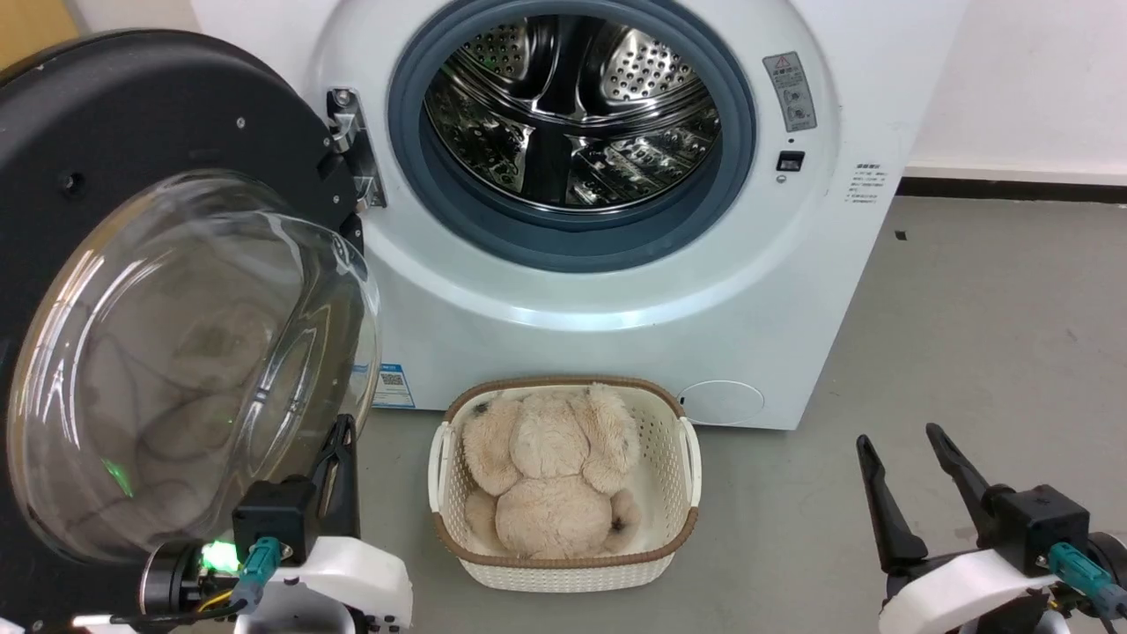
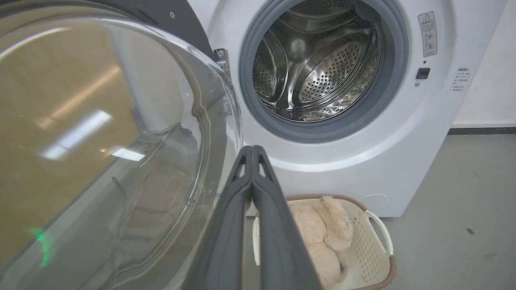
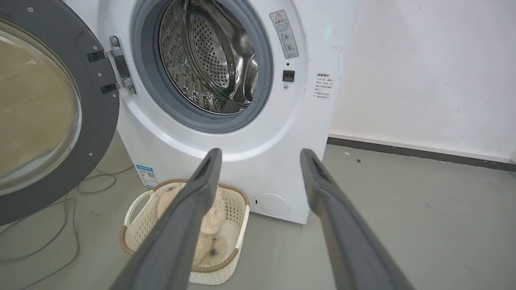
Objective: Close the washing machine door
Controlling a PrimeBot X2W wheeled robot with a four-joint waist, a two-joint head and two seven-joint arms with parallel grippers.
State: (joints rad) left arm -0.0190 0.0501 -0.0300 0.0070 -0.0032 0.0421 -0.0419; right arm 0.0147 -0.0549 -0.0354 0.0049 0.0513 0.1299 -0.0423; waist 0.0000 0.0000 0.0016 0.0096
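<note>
- The washing machine (image 1: 563,352) stands on the grey floor (image 1: 968,352); its steel drum (image 1: 572,106) is exposed inside the blue-grey gasket (image 1: 572,239)
- The washing machine door (image 1: 176,335) is swung wide open to the machine's left, hanging on the metal hinge (image 1: 352,145) at the left of the opening; its matte black inner face and bulging glass bowl are turned towards the robot
- The left gripper (image 1: 343,433) is low and to the left of the machine's front, just beside the lower right edge of the glass bowl; its two dark fingers are pressed together with nothing between them; whether they touch the glass I cannot tell
- The right gripper (image 1: 899,437) hangs in front of the machine's right corner, well apart from it; its fingers are spread wide and hold nothing
- A white woven basket (image 1: 563,577) sits on the floor just in front of the machine, below the opening; a beige plush toy (image 1: 550,475) lies in it
- A small blue sticker (image 1: 392,385) is low on the machine's front, left of the basket
</note>
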